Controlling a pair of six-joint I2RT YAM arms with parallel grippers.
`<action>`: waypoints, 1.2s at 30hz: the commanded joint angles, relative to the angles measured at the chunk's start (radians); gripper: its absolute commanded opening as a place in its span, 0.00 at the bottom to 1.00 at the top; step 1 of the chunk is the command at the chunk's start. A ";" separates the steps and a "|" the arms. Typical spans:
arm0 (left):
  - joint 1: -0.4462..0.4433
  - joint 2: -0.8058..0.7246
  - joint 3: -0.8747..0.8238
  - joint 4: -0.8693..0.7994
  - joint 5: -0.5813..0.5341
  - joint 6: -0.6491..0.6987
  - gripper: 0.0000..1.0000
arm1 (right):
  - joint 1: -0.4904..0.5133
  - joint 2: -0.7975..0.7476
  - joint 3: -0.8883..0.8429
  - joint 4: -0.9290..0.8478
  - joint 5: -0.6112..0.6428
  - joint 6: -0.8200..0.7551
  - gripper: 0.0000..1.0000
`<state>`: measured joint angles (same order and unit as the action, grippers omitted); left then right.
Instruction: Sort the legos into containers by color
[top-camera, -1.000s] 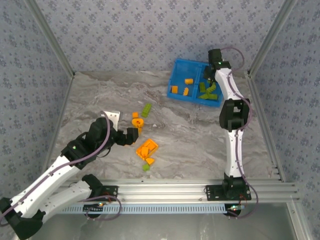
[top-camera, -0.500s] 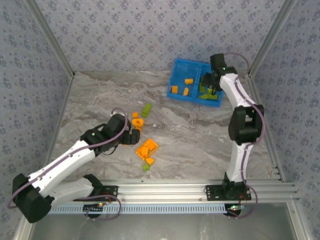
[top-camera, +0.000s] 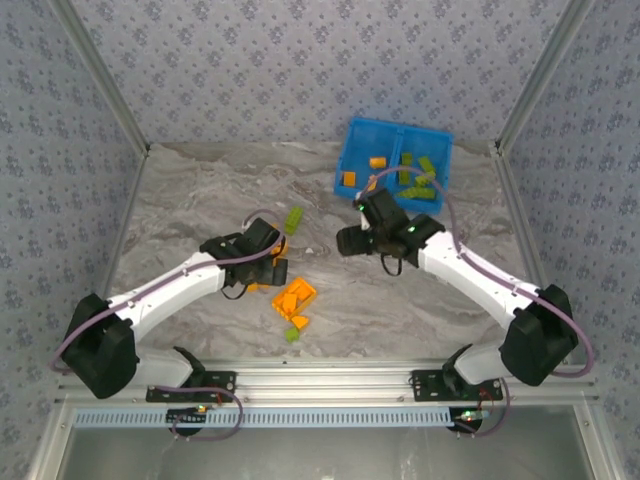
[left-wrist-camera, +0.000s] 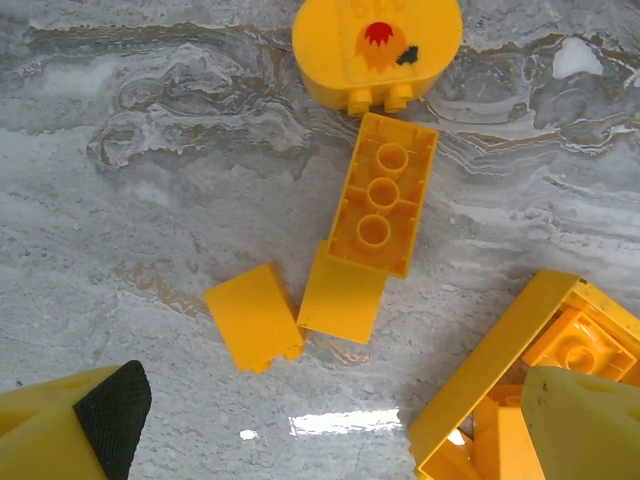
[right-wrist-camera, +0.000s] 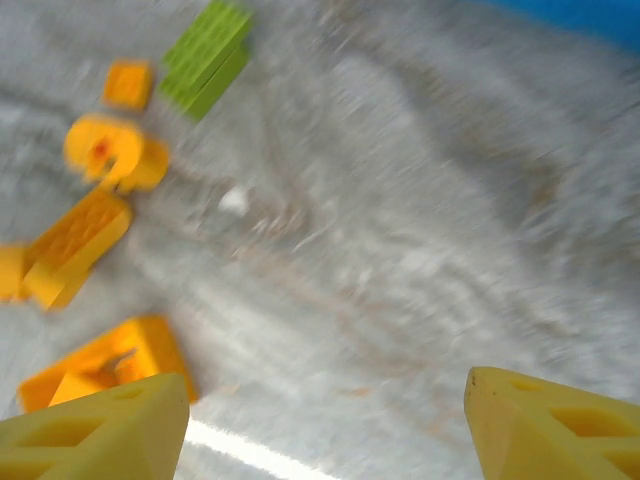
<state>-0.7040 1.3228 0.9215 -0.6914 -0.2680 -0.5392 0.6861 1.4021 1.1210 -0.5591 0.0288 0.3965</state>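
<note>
Loose legos lie mid-table: a lime green brick (top-camera: 293, 220), an open orange box with orange bricks inside, and a small green brick (top-camera: 291, 334) with a small orange one beside it. My left gripper (top-camera: 270, 265) hangs open over orange pieces: a long brick (left-wrist-camera: 380, 205), a round piece (left-wrist-camera: 377, 45), a small tile (left-wrist-camera: 255, 315) and the box's corner (left-wrist-camera: 520, 370); nothing sits between its fingers (left-wrist-camera: 100, 420). My right gripper (top-camera: 345, 240) is open and empty over bare table (right-wrist-camera: 330, 430), in a blurred view with the green brick (right-wrist-camera: 207, 55) ahead. The blue bin (top-camera: 345, 150) holds orange bricks (top-camera: 350, 179) left and green bricks (top-camera: 420, 180) right.
Patterned walls and metal frame posts (top-camera: 110, 90) close in the marble table on three sides. An aluminium rail (top-camera: 330, 380) carrying both arm bases runs along the near edge. The two grippers are close together near the table's middle.
My right arm has swung from the bin's green compartment over to the table's middle, its jaws opening. My left arm has come down lower over the orange bricks, still open.
</note>
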 joint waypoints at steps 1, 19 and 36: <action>0.017 -0.043 0.009 0.007 -0.040 -0.025 0.98 | 0.085 0.045 -0.067 0.070 -0.101 0.100 0.76; 0.023 -0.199 -0.064 -0.025 -0.052 -0.049 0.99 | 0.234 0.497 0.122 0.098 -0.104 -0.013 0.43; 0.023 -0.212 -0.075 -0.012 -0.044 -0.063 0.99 | 0.262 0.336 0.166 -0.018 0.164 0.045 0.05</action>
<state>-0.6861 1.1347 0.8532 -0.6998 -0.3035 -0.5835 0.9436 1.8240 1.2491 -0.5243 0.0956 0.4152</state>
